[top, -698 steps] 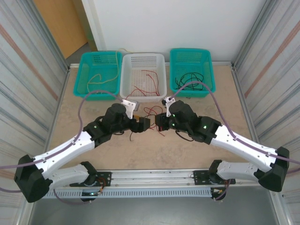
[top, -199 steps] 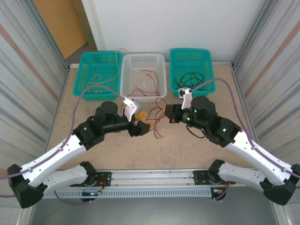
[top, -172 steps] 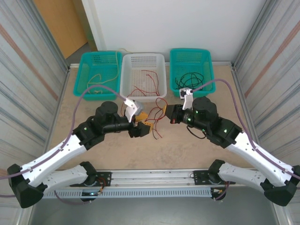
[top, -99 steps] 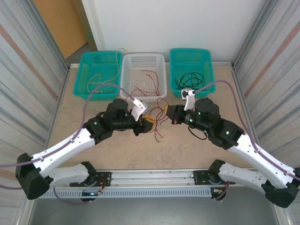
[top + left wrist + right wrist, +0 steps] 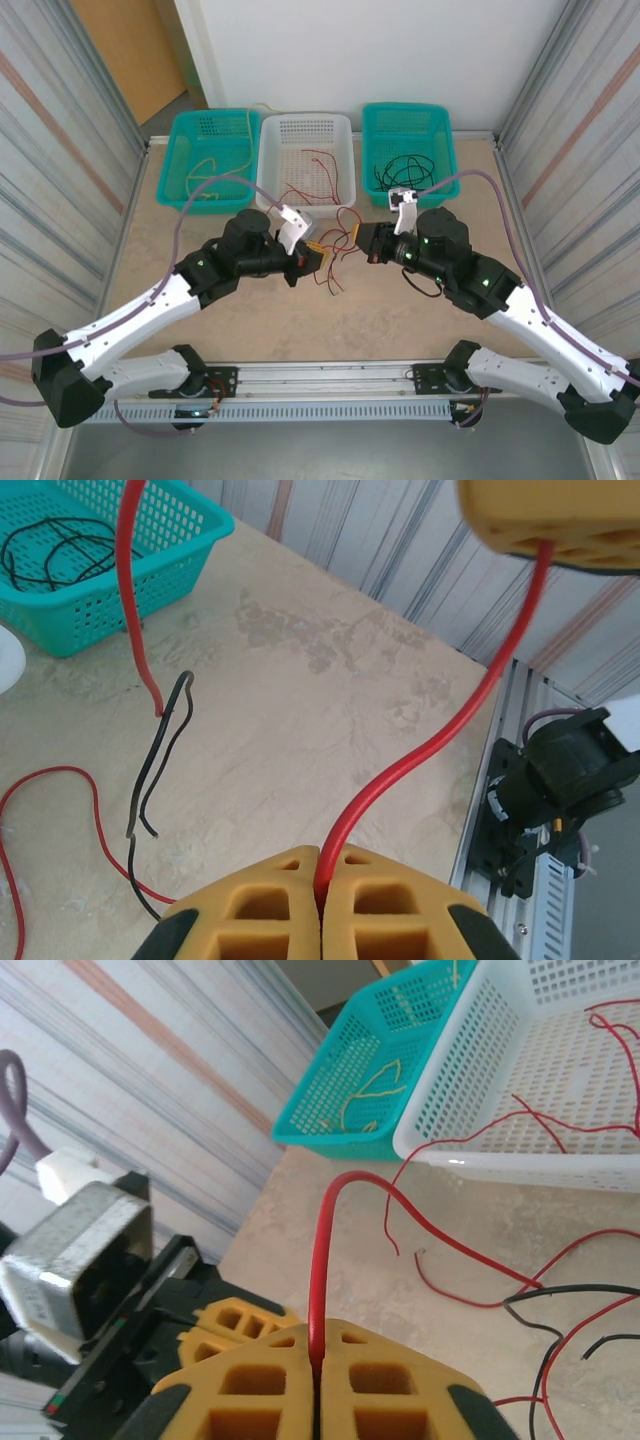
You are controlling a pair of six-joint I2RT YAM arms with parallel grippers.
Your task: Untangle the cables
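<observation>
From above, the left gripper (image 5: 312, 258) and right gripper (image 5: 363, 243) face each other near mid-table, with thin, curly cables (image 5: 332, 268) snarled loosely between them on the matt, mottled beige table (image 5: 400, 320); behind stand three perforated plastic baskets, a white basket (image 5: 304, 122) flanked by two teal baskets (image 5: 180, 150), each holding strands. In the left wrist view, latticed yellow fingers (image 5: 250, 905) are pressed together on a glossy red cable (image 5: 420, 755) that arcs up to the other gripper's yellow pad, and a kinked black cable (image 5: 160, 745) lies on the table. In the right wrist view, matching honeycombed fingers are pinched on the red cable, which rises and hooks over near the white basket's mesh wall; red and black strands curl alongside
</observation>
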